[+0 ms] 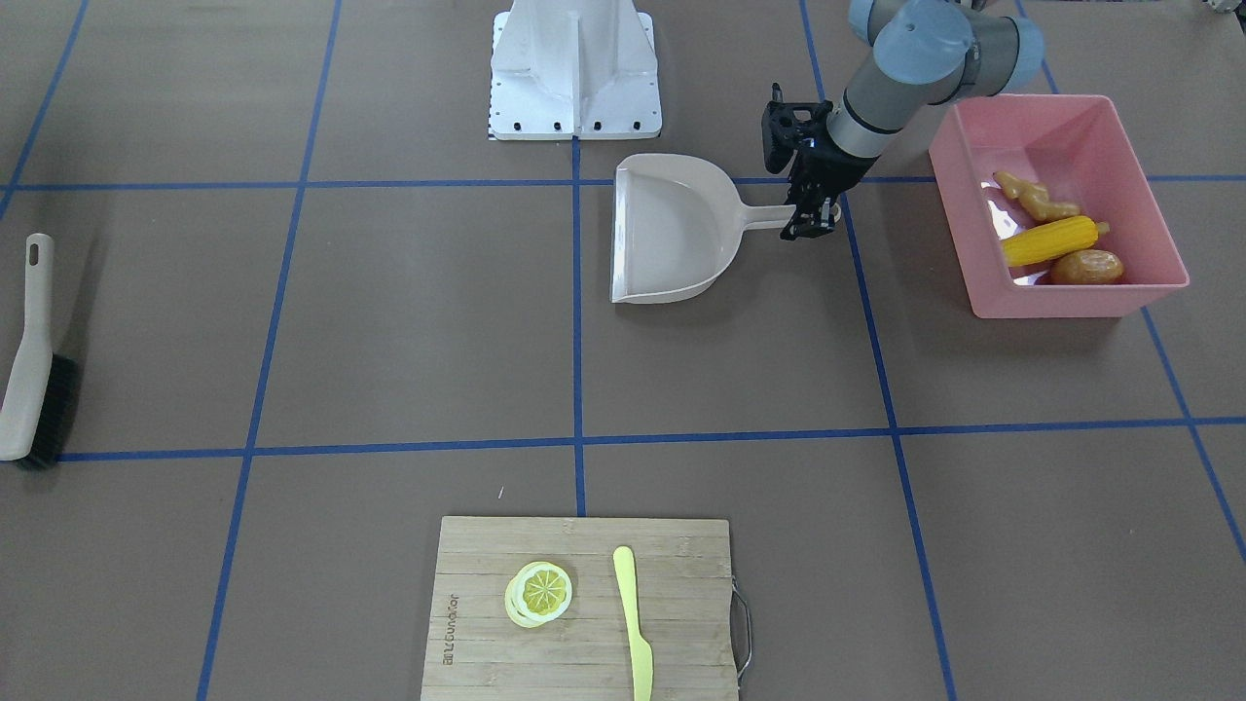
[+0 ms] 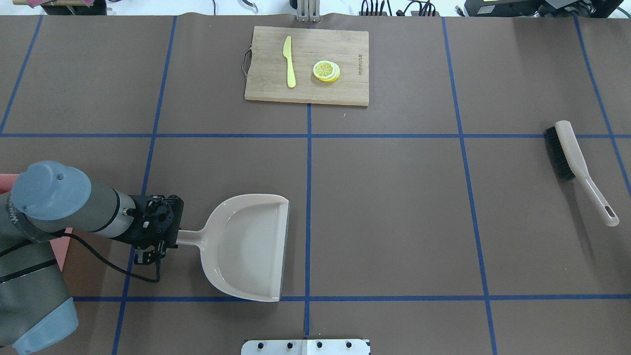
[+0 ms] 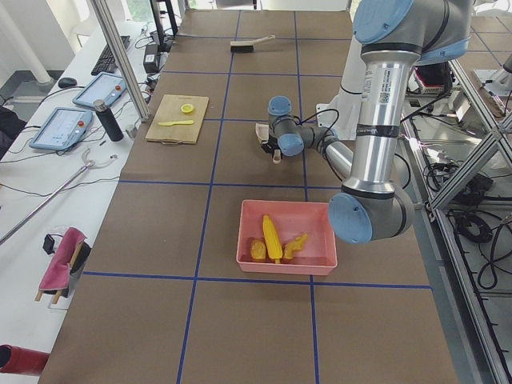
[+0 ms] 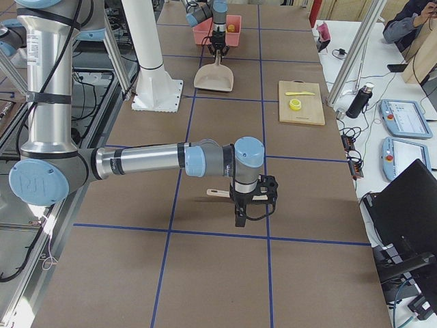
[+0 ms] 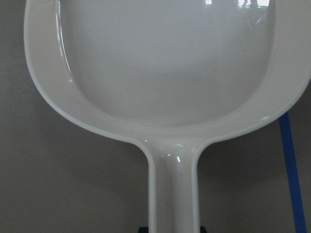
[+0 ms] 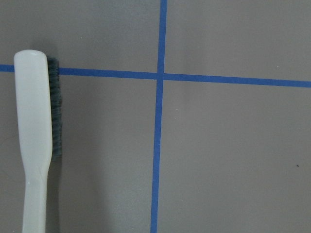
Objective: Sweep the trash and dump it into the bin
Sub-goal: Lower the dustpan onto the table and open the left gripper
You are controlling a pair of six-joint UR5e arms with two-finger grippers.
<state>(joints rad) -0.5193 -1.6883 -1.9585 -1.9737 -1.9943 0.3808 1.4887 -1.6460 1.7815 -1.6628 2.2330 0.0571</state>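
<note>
Clock set with 12 o'clock straight out from the robot's base. Nearest, at 7 o'clock: left gripper (image 1: pixel 810 216), pointing down, jaws shut at the end of the handle of the beige dustpan (image 1: pixel 667 229). Dustpan flat on the brown table (image 2: pixel 394 222), open mouth toward 3 o'clock. Out toward 9 o'clock from the gripper, near but apart: pink bin (image 1: pixel 1139 185), upright. All 3 pieces of trash inside it, bunched at its 12 o'clock end: ginger root (image 1: pixel 1037 198) closest to the robot, then corn cob (image 1: pixel 1051 240), then potato (image 1: pixel 1086 267) just beside the cob. Farther out, at 3 o'clock: brush (image 2: pixel 574 158) lying flat, bristles on its 9 o'clock side, handle tip toward 5 o'clock. Right gripper (image 4: pixel 249 208) pointing down just beside that handle, not holding it; jaw opening impossible to tell. Farthest, at 12 o'clock: wooden cutting board (image 2: pixel 345 49), bearing a lemon slice (image 2: pixel 326 70) and, at the slice's 9 o'clock, a pale yellow knife (image 2: pixel 289 61).
</note>
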